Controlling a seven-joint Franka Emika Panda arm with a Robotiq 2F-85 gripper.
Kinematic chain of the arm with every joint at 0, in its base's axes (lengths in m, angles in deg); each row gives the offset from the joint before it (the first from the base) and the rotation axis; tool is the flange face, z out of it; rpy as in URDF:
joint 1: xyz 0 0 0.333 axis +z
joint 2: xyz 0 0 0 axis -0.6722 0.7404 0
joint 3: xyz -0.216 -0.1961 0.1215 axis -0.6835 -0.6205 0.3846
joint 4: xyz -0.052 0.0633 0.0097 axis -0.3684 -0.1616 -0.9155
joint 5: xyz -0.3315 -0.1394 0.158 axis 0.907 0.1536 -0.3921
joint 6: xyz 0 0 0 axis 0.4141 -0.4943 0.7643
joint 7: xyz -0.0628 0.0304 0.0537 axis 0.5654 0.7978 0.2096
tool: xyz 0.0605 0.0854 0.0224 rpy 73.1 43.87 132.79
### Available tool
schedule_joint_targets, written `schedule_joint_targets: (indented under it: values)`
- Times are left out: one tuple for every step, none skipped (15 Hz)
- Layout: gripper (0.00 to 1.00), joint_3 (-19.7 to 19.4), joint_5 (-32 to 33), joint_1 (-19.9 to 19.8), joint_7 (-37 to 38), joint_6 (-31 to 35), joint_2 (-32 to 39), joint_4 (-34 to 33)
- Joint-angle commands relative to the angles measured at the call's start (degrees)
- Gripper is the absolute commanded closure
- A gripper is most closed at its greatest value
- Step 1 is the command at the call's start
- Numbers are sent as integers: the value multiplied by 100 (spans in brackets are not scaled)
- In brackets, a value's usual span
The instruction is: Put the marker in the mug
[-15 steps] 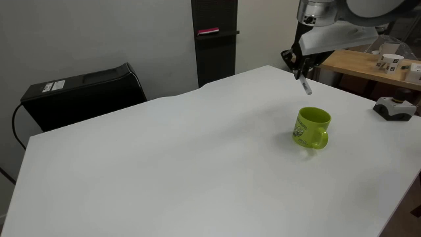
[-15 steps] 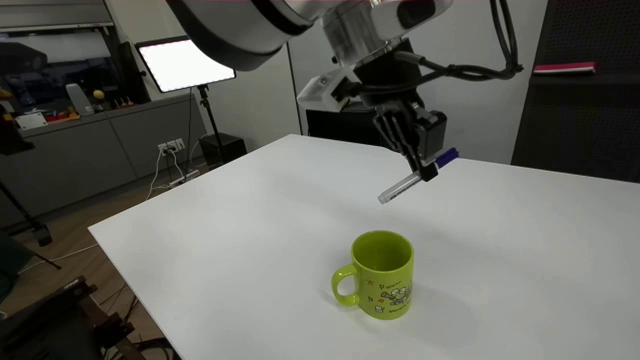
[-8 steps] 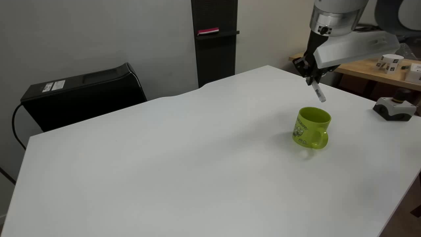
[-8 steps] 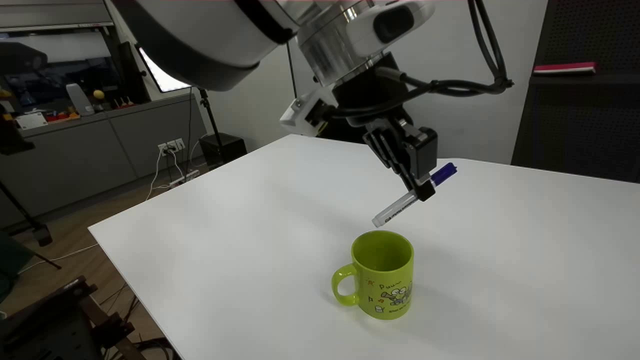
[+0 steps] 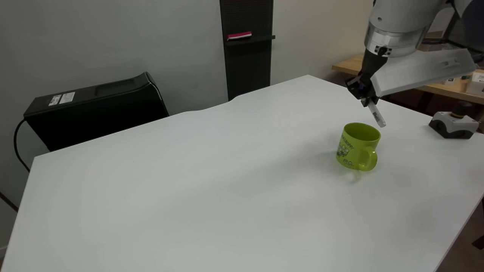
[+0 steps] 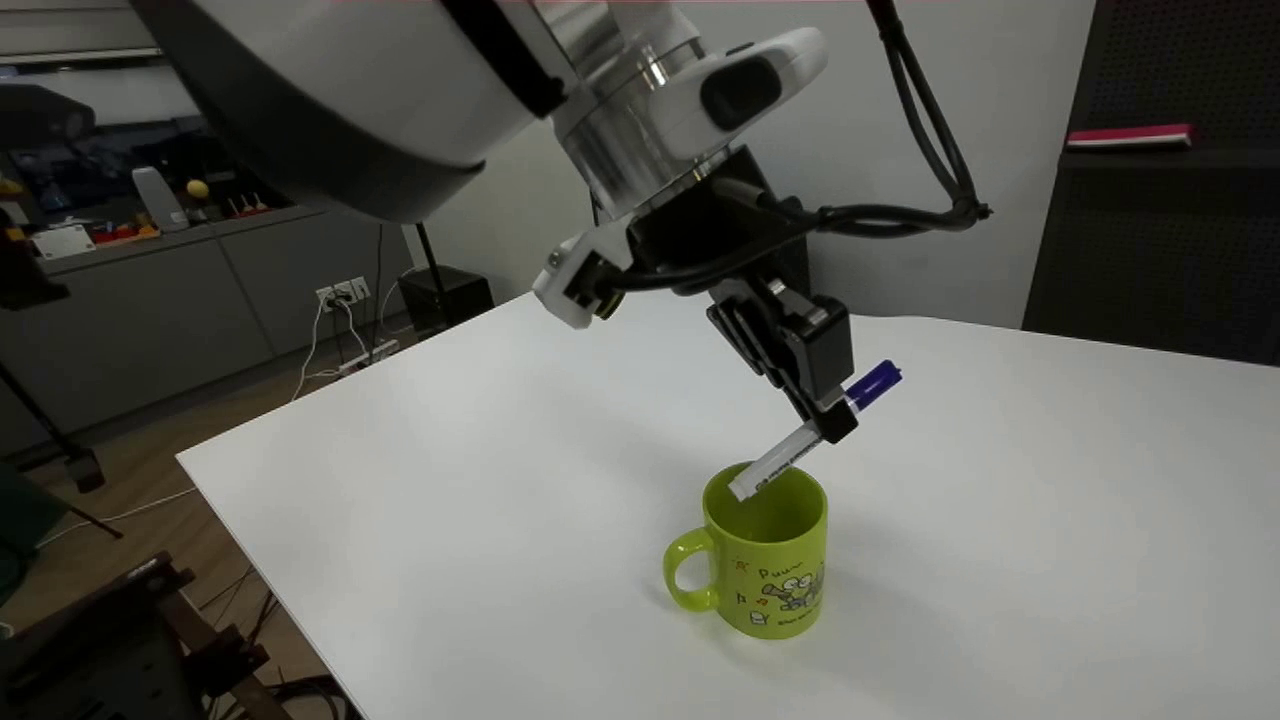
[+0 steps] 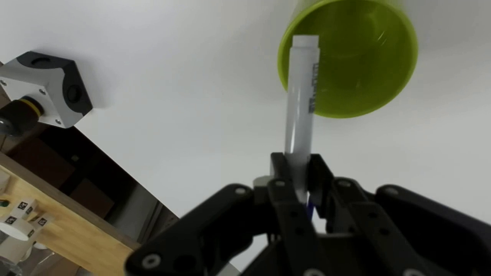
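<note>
The green mug point(image 5: 357, 151) stands upright on the white table, its opening facing up. It also shows in an exterior view point(image 6: 765, 575) and the wrist view point(image 7: 364, 65). My gripper point(image 6: 832, 420) is shut on the white marker point(image 6: 780, 462) near its purple end, which sticks out behind the fingers. The marker is tilted, its white end pointing down. That end overlaps the mug's opening in an exterior view and, near the left rim, in the wrist view point(image 7: 301, 96). In an exterior view the marker point(image 5: 377, 114) ends just right of and above the rim, apart from it.
A grey and black button box point(image 5: 453, 124) sits at the table's edge, also in the wrist view point(image 7: 50, 88). A wooden table point(image 7: 84, 237) with white parts stands beyond that edge. A black case point(image 5: 98, 109) stands behind the white table point(image 5: 189, 189).
My gripper has come down towards the mug with the marker held in it, moving right in one exterior picture and slightly left in the other. The mug has not moved.
</note>
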Motion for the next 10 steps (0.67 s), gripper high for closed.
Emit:
schedule_joint_targets:
  values:
    - [95, -189, 515, 187, 591, 30, -88, 132]
    - [95, -212, 637, 210, 703, 35, -65, 135]
    - [95, -235, 764, 235, 820, 42, -48, 138]
    - [95, -298, 996, 283, 1041, 83, -5, 102]
    - [95, -325, 1178, 303, 1236, 129, 46, 58]
    - [95, -310, 1243, 293, 1315, 138, 86, 49]
    - [95, -324, 1382, 303, 1475, 169, 116, 26]
    - [95, -306, 1447, 290, 1554, 211, 142, 19]
    - [95, -298, 1538, 287, 1668, 255, 168, 7]
    - [95, -286, 1604, 280, 1765, 323, 215, -10]
